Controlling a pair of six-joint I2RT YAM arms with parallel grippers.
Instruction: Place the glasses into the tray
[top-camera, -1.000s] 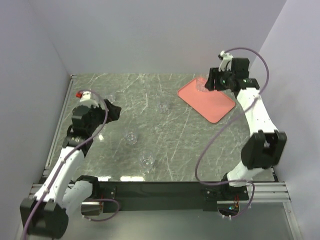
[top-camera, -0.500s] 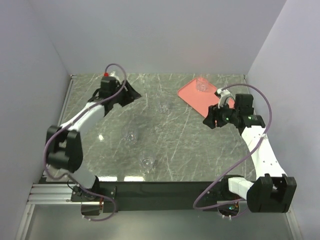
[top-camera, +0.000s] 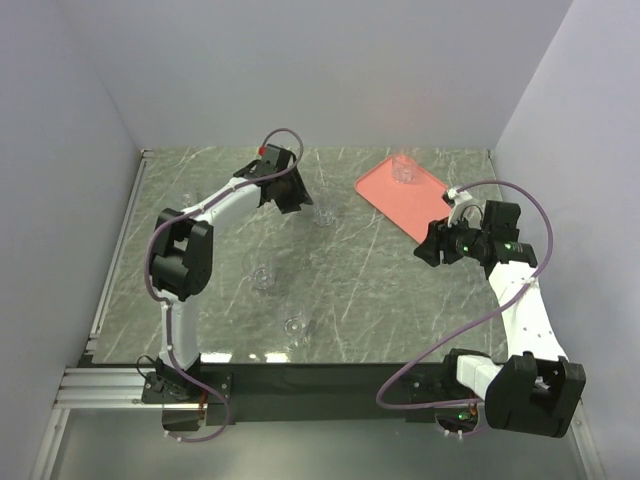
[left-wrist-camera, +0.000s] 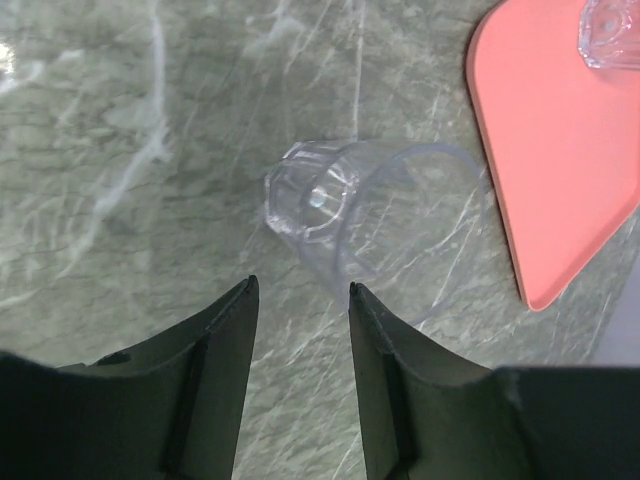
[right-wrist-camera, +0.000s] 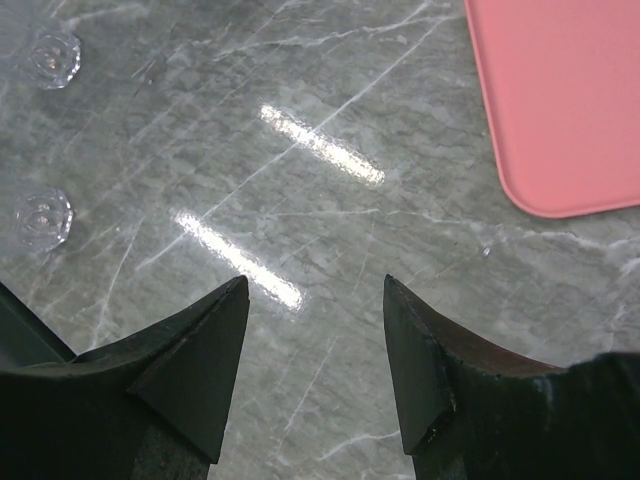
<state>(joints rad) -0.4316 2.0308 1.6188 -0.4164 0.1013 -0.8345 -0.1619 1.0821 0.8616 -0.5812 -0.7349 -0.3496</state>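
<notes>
The salmon-pink tray (top-camera: 420, 205) lies at the far right of the table, and one clear glass (top-camera: 403, 170) stands in its far corner. Three more glasses stand on the marble: one (top-camera: 325, 214) left of the tray, one (top-camera: 262, 275) mid-table and one (top-camera: 295, 325) nearer the front. My left gripper (top-camera: 293, 195) is open and empty, just left of the glass by the tray. In the left wrist view that glass (left-wrist-camera: 370, 225) stands right ahead of my left gripper (left-wrist-camera: 300, 285). My right gripper (top-camera: 432, 245) hangs open and empty off the tray's near edge.
Grey walls close in the table on the left, back and right. The right wrist view shows my right gripper (right-wrist-camera: 315, 280) over bare marble, a tray (right-wrist-camera: 560, 100) corner top right and two glasses (right-wrist-camera: 42, 215) far left. Another faint glass (top-camera: 186, 197) stands far left.
My left arm has swung from the left side out to the far middle, up to the glass by the tray, jaws narrowing. My right arm has drawn back from the tray's far corner.
</notes>
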